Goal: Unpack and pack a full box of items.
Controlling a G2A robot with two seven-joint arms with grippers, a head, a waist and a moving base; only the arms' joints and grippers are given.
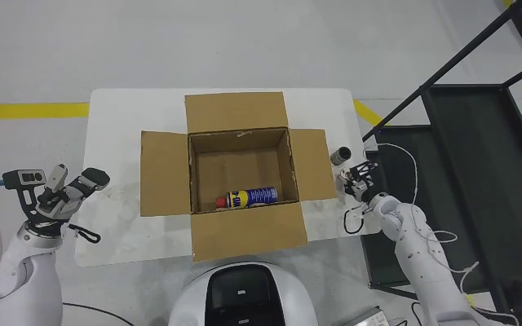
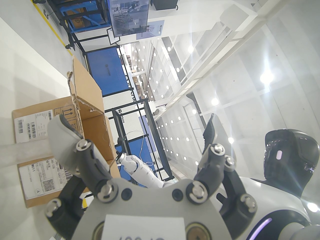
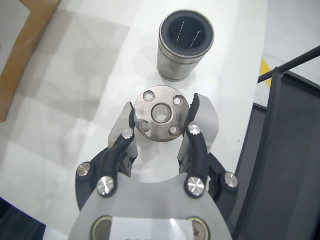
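The right end effector point(image 3: 162, 113), clamped on the flange point(image 3: 143, 111) with its bore pointing up, has the upright bearing point(image 3: 183, 61) just ahead of its tips and the open box point(image 1: 314, 163) near, off to one side.

The box point(image 1: 236, 110) is plain brown cardboard with white labels point(image 2: 32, 126) printed in black. The spray can point(image 1: 249, 197) is blue and yellow with a red cap. The table point(image 1: 122, 130) is white. The flange point(image 3: 161, 117) is bare silver. The cylinder point(image 3: 185, 51) has a silver shell and a black inner rim. The right pincer point(image 3: 161, 112) and left pincer point(image 2: 135, 126) have black links and pale grey pads point(image 3: 210, 111). The floor stripe point(image 1: 41, 110) is yellow.
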